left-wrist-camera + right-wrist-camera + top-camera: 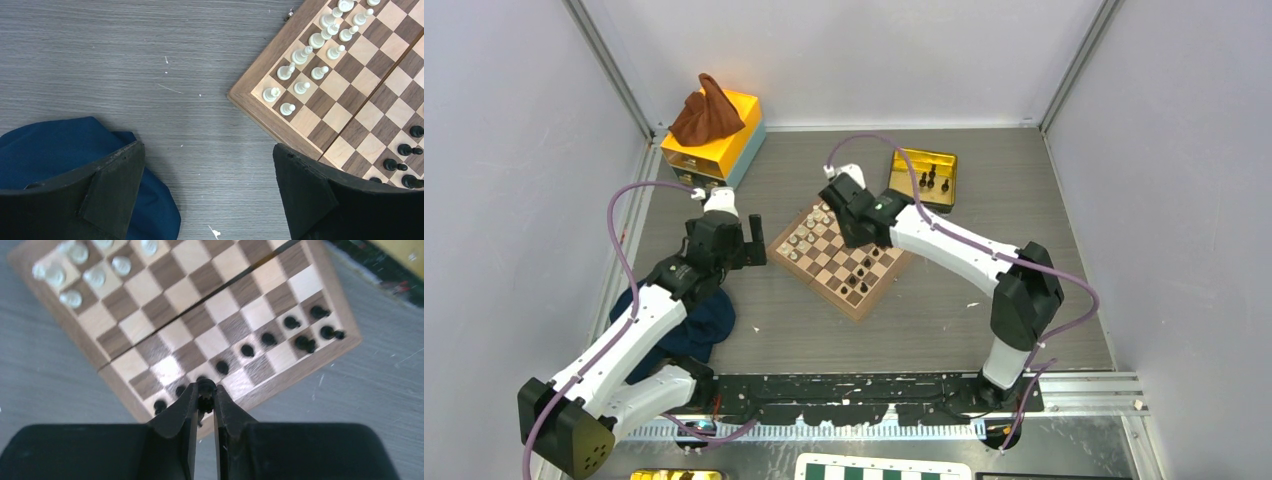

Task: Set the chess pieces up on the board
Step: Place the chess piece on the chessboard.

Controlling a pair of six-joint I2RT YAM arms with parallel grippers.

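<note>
Blue cloth [689,330] lies nearest, partly under the left gripper [207,150], whose jaws hang wide and empty beside the board [300,371]. Over its mostly bare near rank, the right gripper [205,392] pinches one of the chess pieces [206,386]. The next row looks filled; a few more wait in the gold tin [924,153] beyond.

a grey table top with a fine wood grain [944,300] carries everything, with a flat black plate [844,385] running along its near edge. near the middle lies a small square wooden chessboard with dark brown and light tan squares [829,265], turned at an angle, and a shallow gold metal tin [909,165] sits just behind it to the right. a yellow box with pale blue sides [746,110] stands in the far left corner, and a crumpled dark blue cloth [704,325] lies at the near left, apart from the board.
</note>
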